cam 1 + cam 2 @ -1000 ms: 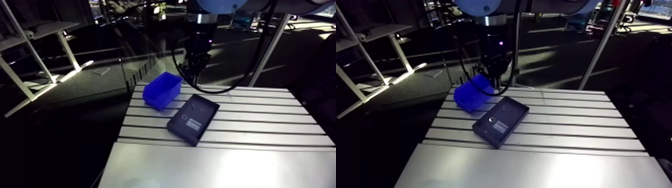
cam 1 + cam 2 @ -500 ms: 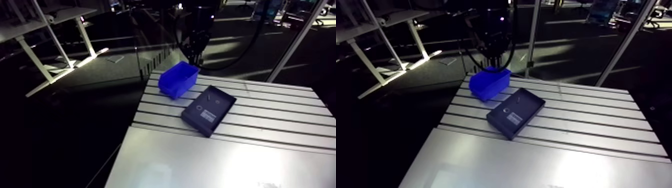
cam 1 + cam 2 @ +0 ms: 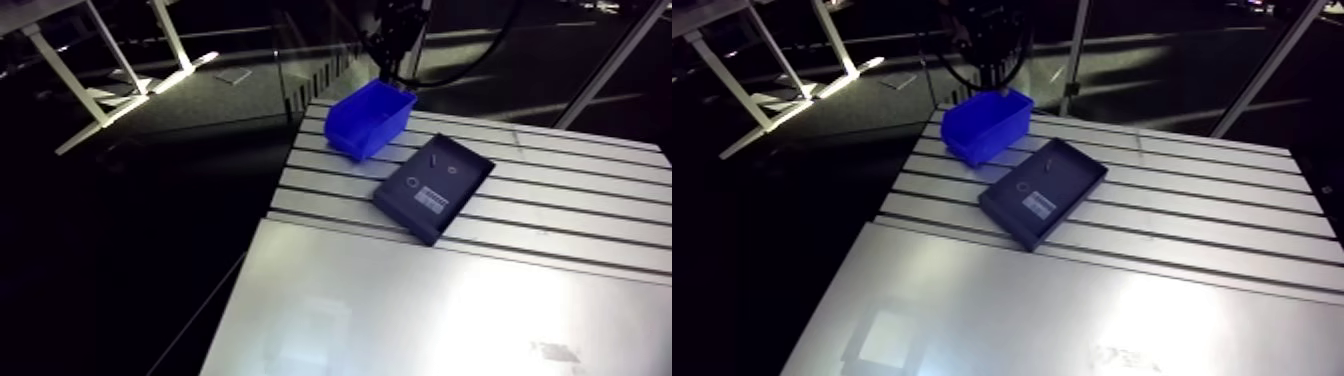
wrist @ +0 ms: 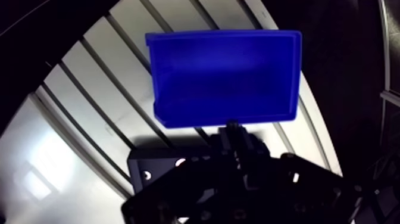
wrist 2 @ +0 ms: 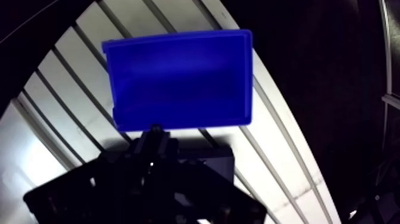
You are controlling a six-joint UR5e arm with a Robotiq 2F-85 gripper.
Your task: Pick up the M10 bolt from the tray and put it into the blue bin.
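hand point(image 4: 233, 133) is hanging at the blue bin point(image 4: 223, 77) rim now, further from the tray point(image 3: 460, 186) than before.
counter point(image 3: 560, 215) is carrying bin and tray side by side; fingers point(image 4: 242, 144) are pinching together on a small dark stub point(image 4: 232, 124), whether the m10 bolt i cannot tell; a slim bolt-like piece point(image 3: 432, 158) is lying in the tray.

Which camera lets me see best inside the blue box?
The wrist view. It looks straight down into the blue bin, so its whole floor shows, and nothing shows in it. The arm view shows the bin small and from the side, beside the dark tray, with little of its inside.
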